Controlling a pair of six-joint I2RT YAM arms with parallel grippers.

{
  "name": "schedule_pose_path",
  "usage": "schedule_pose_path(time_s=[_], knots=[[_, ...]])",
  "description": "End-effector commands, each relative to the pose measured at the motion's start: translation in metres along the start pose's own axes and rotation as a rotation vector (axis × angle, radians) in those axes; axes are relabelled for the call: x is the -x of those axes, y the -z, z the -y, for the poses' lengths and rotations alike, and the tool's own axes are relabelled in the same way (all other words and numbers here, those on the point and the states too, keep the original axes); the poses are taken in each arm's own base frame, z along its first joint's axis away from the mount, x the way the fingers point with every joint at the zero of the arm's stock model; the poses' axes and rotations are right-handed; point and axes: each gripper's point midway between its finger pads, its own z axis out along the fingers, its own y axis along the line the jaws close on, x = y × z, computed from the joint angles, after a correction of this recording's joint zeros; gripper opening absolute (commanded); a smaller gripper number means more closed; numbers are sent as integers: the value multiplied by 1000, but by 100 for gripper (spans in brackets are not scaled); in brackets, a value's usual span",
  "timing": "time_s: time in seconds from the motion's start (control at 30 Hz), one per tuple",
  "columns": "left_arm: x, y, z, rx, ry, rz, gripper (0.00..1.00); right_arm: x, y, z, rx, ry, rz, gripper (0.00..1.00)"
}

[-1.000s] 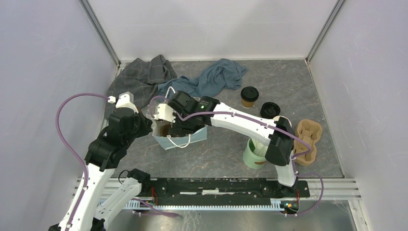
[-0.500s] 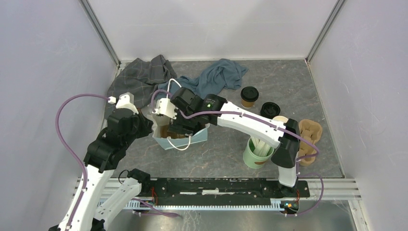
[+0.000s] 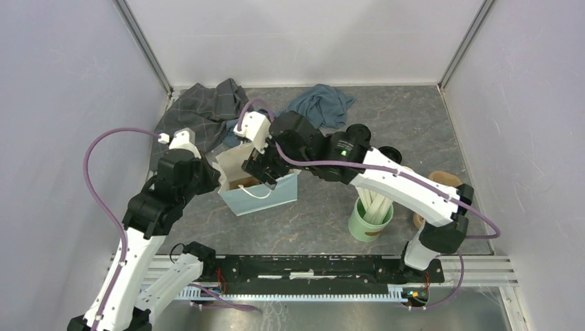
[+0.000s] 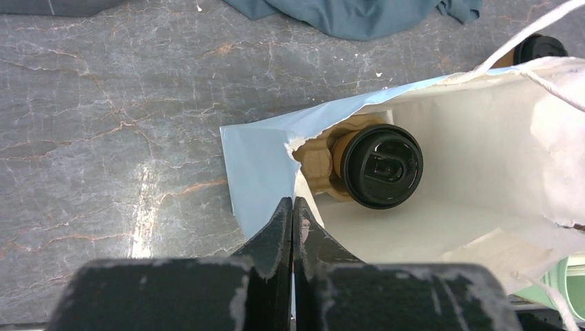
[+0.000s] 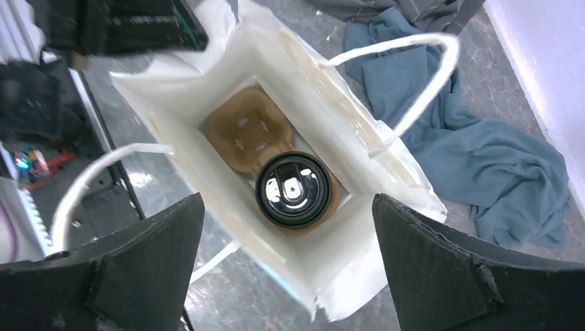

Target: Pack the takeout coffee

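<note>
Nearest, the left gripper pinches the paper bag by its near-left rim. Inside, one lidded cup sits in a cardboard carrier, the right gripper spread wide above it, holding nothing. We would lift straight, clear of the string handles, then fetch the second cup, waiting farther right.

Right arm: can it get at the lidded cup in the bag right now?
Probably yes. The right gripper hangs open above the bag, whose rim the left gripper pinches; the lidded cup sits uncovered below, handles off to the sides.
</note>
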Motion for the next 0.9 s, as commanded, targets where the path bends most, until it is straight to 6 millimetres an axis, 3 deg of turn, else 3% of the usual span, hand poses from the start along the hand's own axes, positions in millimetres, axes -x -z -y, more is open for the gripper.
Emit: schedule_pose_path(time_s=[0.0, 0.1, 0.17, 0.3, 0.4, 0.47, 0.53, 0.67, 0.73, 0.87], knots=[[10, 5, -1, 19, -33, 11, 2, 57, 51, 18, -84, -222, 206, 98], [13, 6, -1, 33, -25, 7, 2, 72, 84, 36, -163, -352, 293, 98], [14, 5, -1, 44, -16, -5, 2, 62, 102, 54, -265, -433, 298, 98], [13, 3, 3, 55, 9, -41, 2, 1, 126, 88, -479, -559, 192, 98], [15, 0, 6, 68, 25, -63, 2, -48, 136, 99, -582, -611, 103, 98], [15, 0, 8, 80, 45, -81, 2, -77, 121, 88, -535, -609, 26, 98], [13, -1, 8, 89, 68, -102, 2, -95, 101, 67, -436, -592, -32, 98], [4, -3, 8, 113, 134, -136, 2, -150, 51, 23, -279, -627, -151, 98], [4, -2, 11, 109, 170, -143, 2, -166, 29, 3, -201, -688, -129, 98], [2, -3, 19, 92, 225, -166, 2, -169, -6, -13, -123, -837, 5, 98]])
